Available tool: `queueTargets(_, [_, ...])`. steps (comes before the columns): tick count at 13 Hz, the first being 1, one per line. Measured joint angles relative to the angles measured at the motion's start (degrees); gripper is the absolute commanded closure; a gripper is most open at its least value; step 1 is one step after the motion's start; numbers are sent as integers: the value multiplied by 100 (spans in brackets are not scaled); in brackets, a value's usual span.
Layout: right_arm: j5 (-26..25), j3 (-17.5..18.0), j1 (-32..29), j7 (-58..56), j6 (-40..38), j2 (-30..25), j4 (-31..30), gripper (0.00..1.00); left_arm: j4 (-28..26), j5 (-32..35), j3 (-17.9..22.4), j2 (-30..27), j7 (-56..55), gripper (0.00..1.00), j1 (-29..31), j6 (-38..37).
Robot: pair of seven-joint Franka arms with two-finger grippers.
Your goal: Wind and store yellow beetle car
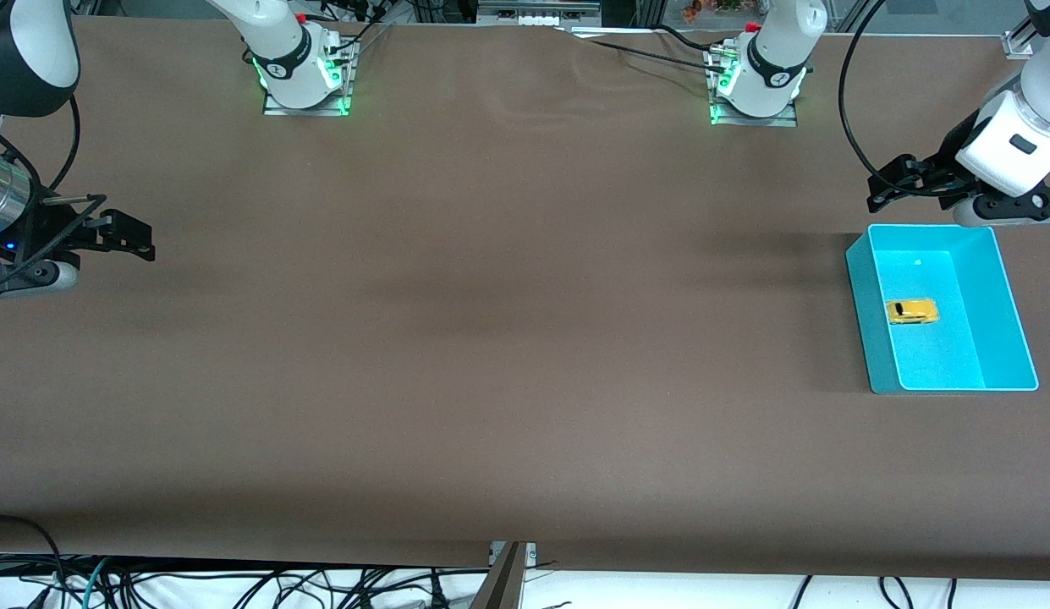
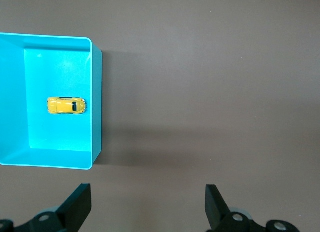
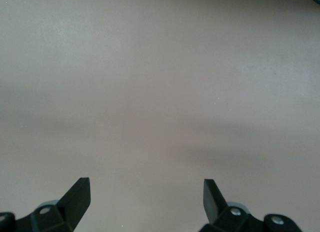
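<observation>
The yellow beetle car (image 1: 912, 311) lies on its wheels inside a turquoise bin (image 1: 1012, 313) at the left arm's end of the table. It shows in the left wrist view too, as a small yellow car (image 2: 66, 106) on the floor of the bin (image 2: 96, 102). My left gripper (image 1: 882, 188) hangs open in the air over bare table just beside the bin's edge nearest the robots' bases, holding nothing. In its own view the left gripper (image 2: 148, 204) frames the bin and brown table. My right gripper (image 1: 134, 238) waits open at the right arm's end, with the right gripper (image 3: 146, 199) over bare table.
A brown cloth (image 1: 508, 338) covers the whole table. The two arm bases (image 1: 303, 76) (image 1: 757, 85) stand along the edge farthest from the front camera. Cables (image 1: 237, 584) lie below the table's near edge.
</observation>
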Motion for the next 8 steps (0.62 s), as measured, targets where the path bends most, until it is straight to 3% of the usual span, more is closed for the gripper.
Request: queueTargets(8, [0,0,0,0,0,0,0,0,25,-197,112,96,-15,0,0,-92])
